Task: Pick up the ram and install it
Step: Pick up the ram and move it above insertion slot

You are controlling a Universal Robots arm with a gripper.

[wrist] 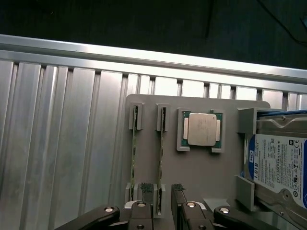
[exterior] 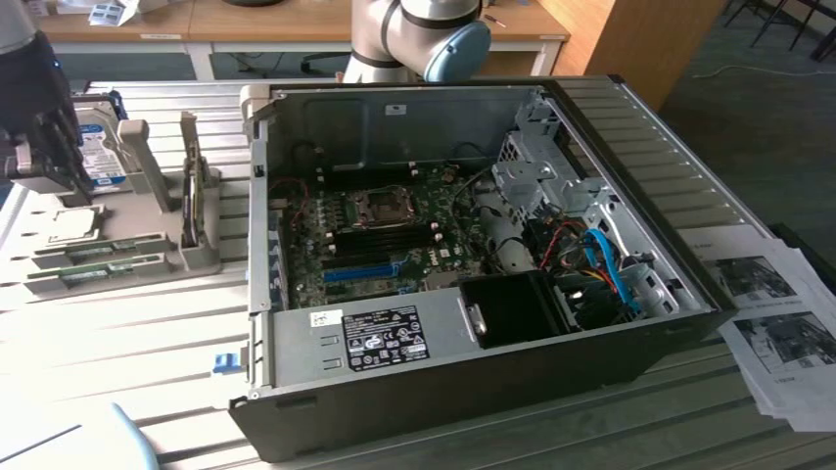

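Wrist view shows the claw (wrist: 162, 189) standing wide, its two dark ribbed fingertips (wrist: 146, 190) on either side of the near end of one long, narrow green circuit-board ram (wrist: 161, 143); whether they touch it I cannot tell. The ram stands on its edge in the flat grey plastic holder (wrist: 201, 177) on the ribbed aluminium desk (wrist: 72, 143). A second green stick (wrist: 135, 148) stands just beside the claw, and the square silver processor chip (wrist: 202, 129) lies beyond it.
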